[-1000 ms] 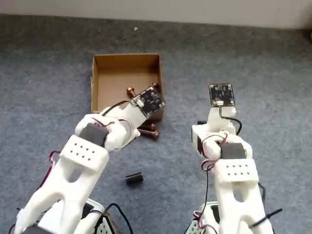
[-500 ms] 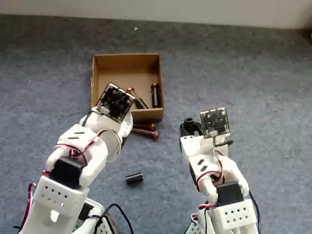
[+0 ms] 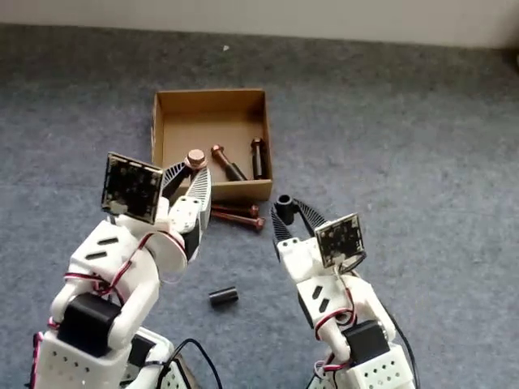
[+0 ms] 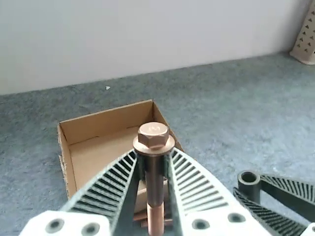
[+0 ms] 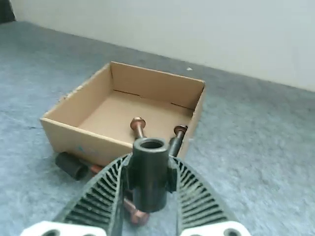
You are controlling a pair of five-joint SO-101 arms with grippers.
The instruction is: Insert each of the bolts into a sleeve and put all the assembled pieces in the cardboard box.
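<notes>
My left gripper (image 3: 195,168) is shut on a copper bolt (image 3: 195,157), held head up just in front of the cardboard box (image 3: 159,138). The left wrist view has the bolt (image 4: 153,137) upright between the fingers (image 4: 110,182). My right gripper (image 3: 285,212) is shut on a black sleeve (image 3: 284,202), a short way right of the bolt. In the right wrist view the sleeve (image 5: 149,172) stands with its bore up. Two bolts with sleeves (image 3: 229,166) (image 3: 258,158) lie inside the box.
Two copper bolts (image 3: 242,216) lie on the carpet against the box's front wall. A loose black sleeve (image 3: 223,297) lies nearer, between the two arms. In the right wrist view a dark cylinder (image 5: 71,164) lies by the box's front wall. Grey carpet (image 3: 422,146) stretches right of the box.
The left arm drew back from the box front and turned up, lifting a bolt. The right arm rose and swung left with the sleeve, closing toward the bolt.
</notes>
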